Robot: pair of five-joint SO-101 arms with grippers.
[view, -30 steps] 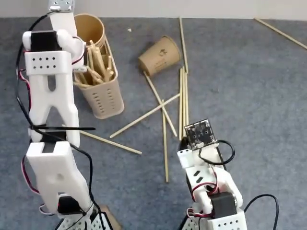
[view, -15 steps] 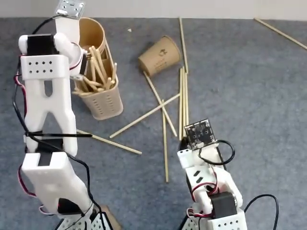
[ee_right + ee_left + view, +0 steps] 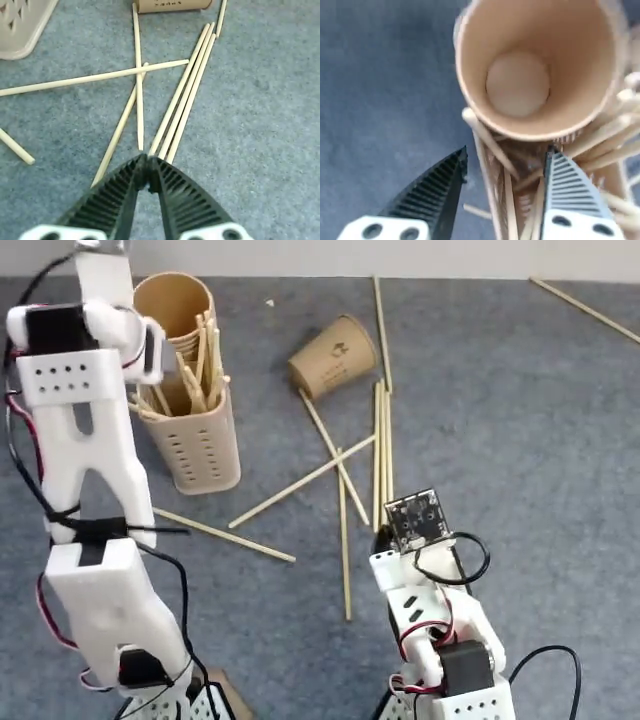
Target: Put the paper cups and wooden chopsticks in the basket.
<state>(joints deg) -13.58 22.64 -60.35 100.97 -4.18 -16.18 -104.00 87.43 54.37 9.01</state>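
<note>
A beige perforated basket (image 3: 203, 445) stands at the back left, holding several wooden chopsticks (image 3: 195, 365) and a stack of paper cups (image 3: 172, 302). In the left wrist view that stack (image 3: 535, 65) is seen from above. My left gripper (image 3: 506, 152) is open right over the basket's rim, with chopsticks (image 3: 492, 200) between its fingers. Another paper cup (image 3: 335, 356) lies on its side in the middle. Loose chopsticks (image 3: 383, 440) lie below it. My right gripper (image 3: 147, 161) is shut and empty, just short of the near ends of three parallel chopsticks (image 3: 182, 107).
Grey carpet covers the table. More chopsticks (image 3: 222, 533) lie crossed in the middle (image 3: 300, 482), toward the left arm and at the far right corner (image 3: 582, 305). The right arm (image 3: 430, 620) rests at the near edge. The right side is open carpet.
The basket has gone from leaning over to standing nearly upright and shifted left. My left arm moved left with it. The right arm has not moved.
</note>
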